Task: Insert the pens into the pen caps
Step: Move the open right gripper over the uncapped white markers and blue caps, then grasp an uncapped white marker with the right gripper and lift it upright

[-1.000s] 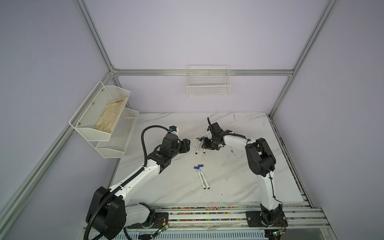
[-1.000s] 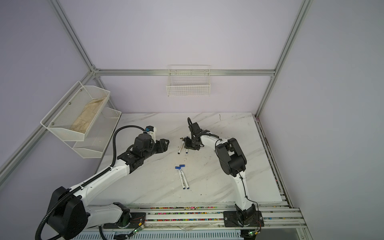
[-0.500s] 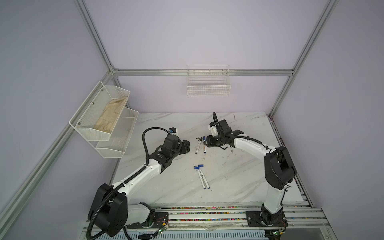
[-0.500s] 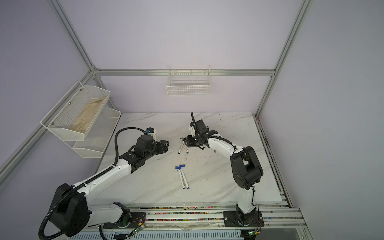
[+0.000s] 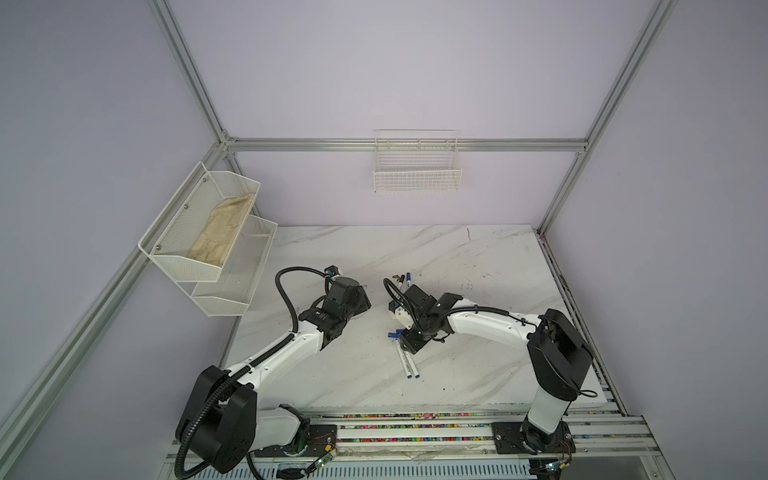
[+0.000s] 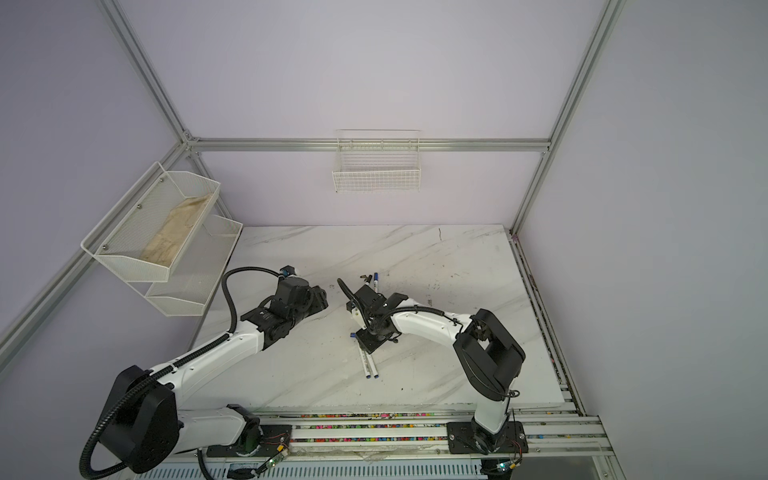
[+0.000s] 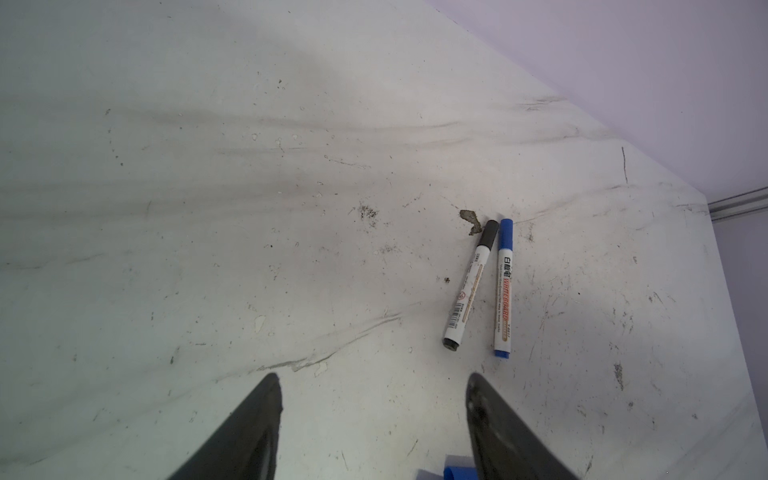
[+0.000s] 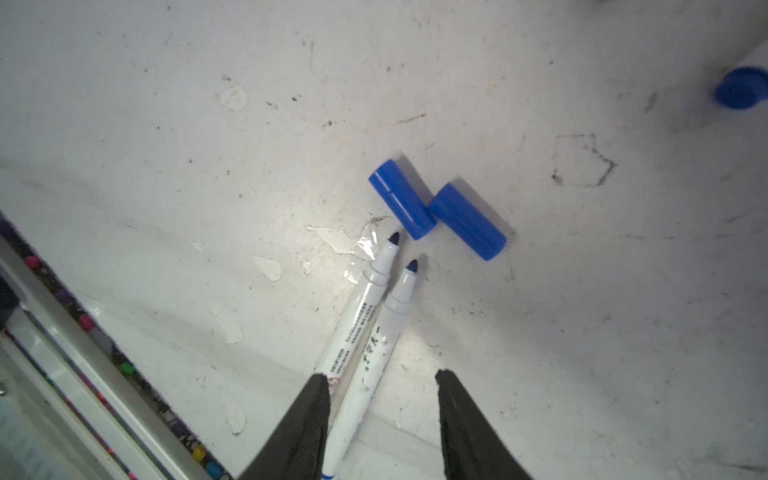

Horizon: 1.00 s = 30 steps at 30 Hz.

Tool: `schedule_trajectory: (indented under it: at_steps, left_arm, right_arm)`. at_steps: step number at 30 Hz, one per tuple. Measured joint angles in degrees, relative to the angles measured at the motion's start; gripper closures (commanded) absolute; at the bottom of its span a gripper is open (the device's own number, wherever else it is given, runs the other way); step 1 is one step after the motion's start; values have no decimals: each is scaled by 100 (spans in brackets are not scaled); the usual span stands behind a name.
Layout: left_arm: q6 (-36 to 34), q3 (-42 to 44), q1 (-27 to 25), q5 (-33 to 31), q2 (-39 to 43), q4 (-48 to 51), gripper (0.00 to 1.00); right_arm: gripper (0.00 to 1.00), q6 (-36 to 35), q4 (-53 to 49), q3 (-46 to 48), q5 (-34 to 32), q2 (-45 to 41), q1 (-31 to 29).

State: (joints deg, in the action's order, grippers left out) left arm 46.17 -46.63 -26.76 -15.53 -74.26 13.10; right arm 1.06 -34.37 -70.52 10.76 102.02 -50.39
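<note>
While both grippers stand empty, the task appears half done. The black-capped pen (image 7: pixel 467 286) and blue-capped pen (image 7: pixel 503 286) lie closed, side by side on the counter (image 7: pixel 208 208), ahead of the left gripper (image 7: pixel 372 374), whose jaws are wide apart on nothing. The right gripper (image 8: pixel 380 374), jaws parted and holding nothing, hangs over two uncapped pens (image 8: pixel 357 322) that lie close together, with their nibs just beside two loose blue caps (image 8: pixel 401 203).

Risk: closing here could pinch both barrels or roll one pen into the caps, because one finger overlaps the nearer barrel.

One pen's rear end just shows at the bottom edge of the right wrist view. A blurred blue object (image 8: pixel 742 87) at the frame edge is possibly a pen end.
</note>
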Motion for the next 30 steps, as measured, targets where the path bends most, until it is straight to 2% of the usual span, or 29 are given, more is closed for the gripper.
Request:
schedule_trajectory:
  at_steps: [9,27,30]
  left_arm:
    - [79,4,0,-15,0,48,31]
    - [79,4,0,46,-7,138,31]
    - [79,4,0,66,-33,138,31]
  right_arm:
    - [60,-26,26,168,-114,184,-24]
    - [61,-33,7,50,-149,529,-164]
    - [65,-15,-24,0,-243,568,-179]
